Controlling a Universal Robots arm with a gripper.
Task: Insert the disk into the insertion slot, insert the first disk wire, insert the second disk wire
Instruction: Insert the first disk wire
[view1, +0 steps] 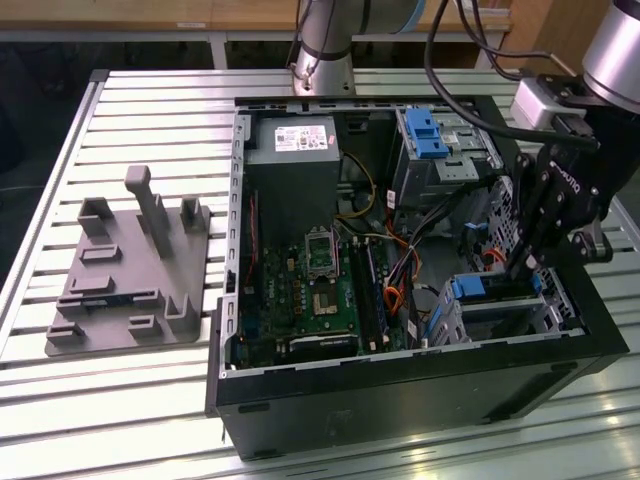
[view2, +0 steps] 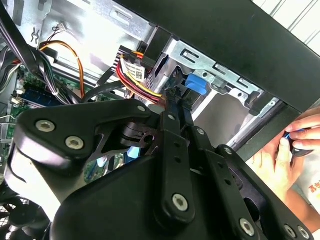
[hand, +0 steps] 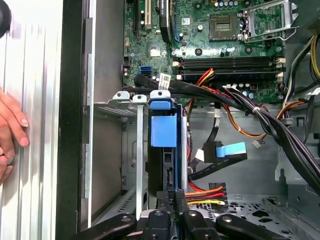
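Gripper (hand: 172, 196) is seen closed up at rear edge of disk (hand: 163, 132); anything pinched can't be told. Red/yellow wires (hand: 207, 191) lie just beside & could be snagged if tips are skewed. Disk is seated in slot (hand: 140, 150) beyond.

Table (view1: 150, 100): slatted metal, carrying everything below.
Computer case (view1: 400, 390): black tower on its side, lid off, insides open to the camera.
Power supply (view1: 295, 165): grey box at the far end of the case.
Motherboard (view1: 320, 300): green, just beside the power supply, nearer the camera.
Wires (view1: 400, 275): red and orange bundle between motherboard and drive cages.
Insertion slot (view1: 447, 325): silver cage in the case's near corner, on the exterior view's right.
Disk (view1: 495, 292): seated in that cage, blue carrier showing.
Gripper (view1: 520, 265): black, pointing down into the case, jaws drawn together just above the disk.
Fixture plate (view1: 120, 290): grey, on the exterior view's left, right beside the case.
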